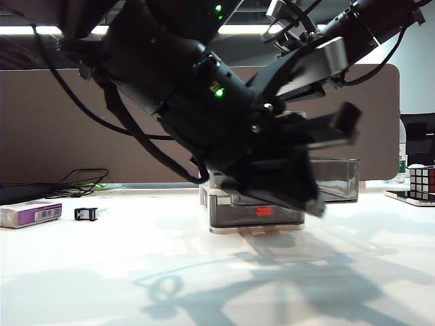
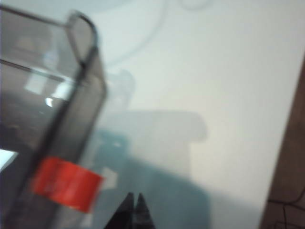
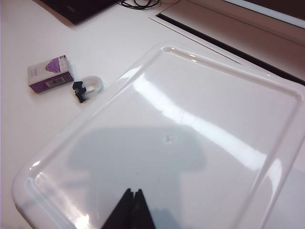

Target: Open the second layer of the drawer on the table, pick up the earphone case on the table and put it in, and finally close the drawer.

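The drawer (image 1: pixel 231 212) is a white-framed cabinet at mid table, mostly hidden behind my dark left arm (image 1: pixel 204 102); only its bottom layer's red handle (image 1: pixel 263 211) shows. In the blurred left wrist view, a smoky grey layer (image 2: pixel 88 71) shows its open top and red handle (image 2: pixel 66 183); which layer it is I cannot tell. My left gripper (image 2: pixel 134 198) is shut and empty, just beside that handle. My right gripper (image 3: pixel 133 193) is shut and empty over the cabinet's white top (image 3: pixel 200 124). The earphone case is not clearly visible.
A purple-and-white box (image 1: pixel 30 212) (image 3: pixel 50 74) and a small black clip (image 1: pixel 85 214) (image 3: pixel 79 89) lie at the table's left. A translucent grey tub (image 1: pixel 338 178) stands right of the cabinet. A Rubik's cube (image 1: pixel 421 182) sits far right, with cables (image 1: pixel 81 180) at the back left.
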`<state>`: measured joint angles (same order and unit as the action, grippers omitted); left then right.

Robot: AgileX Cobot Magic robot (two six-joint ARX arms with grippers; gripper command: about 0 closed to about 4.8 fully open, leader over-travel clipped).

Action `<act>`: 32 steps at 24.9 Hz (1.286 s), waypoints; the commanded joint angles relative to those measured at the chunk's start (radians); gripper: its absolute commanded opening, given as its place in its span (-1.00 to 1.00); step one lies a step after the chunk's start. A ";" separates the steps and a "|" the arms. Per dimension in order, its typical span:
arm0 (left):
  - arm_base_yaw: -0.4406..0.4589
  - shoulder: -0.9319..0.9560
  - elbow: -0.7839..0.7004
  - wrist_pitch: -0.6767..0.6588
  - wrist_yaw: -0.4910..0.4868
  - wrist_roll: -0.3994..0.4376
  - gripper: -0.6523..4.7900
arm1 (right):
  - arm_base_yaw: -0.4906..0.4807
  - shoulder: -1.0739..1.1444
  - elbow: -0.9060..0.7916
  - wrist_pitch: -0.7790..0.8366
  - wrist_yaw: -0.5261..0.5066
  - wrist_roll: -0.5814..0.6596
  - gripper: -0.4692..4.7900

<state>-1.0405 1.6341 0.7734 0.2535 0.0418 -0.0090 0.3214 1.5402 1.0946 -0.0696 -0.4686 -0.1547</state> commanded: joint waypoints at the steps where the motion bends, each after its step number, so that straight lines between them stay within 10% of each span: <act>1: 0.029 -0.006 0.004 0.039 0.001 -0.003 -0.78 | 0.001 -0.004 0.007 0.007 -0.003 -0.004 -0.84; 32: 0.244 -0.005 0.004 0.142 -0.064 0.080 -0.78 | 0.001 0.042 0.007 0.134 -0.005 -0.003 -0.84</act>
<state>-0.7845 1.6344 0.7731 0.4030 -0.0391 0.0734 0.3210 1.5784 1.0946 0.0128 -0.4686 -0.1547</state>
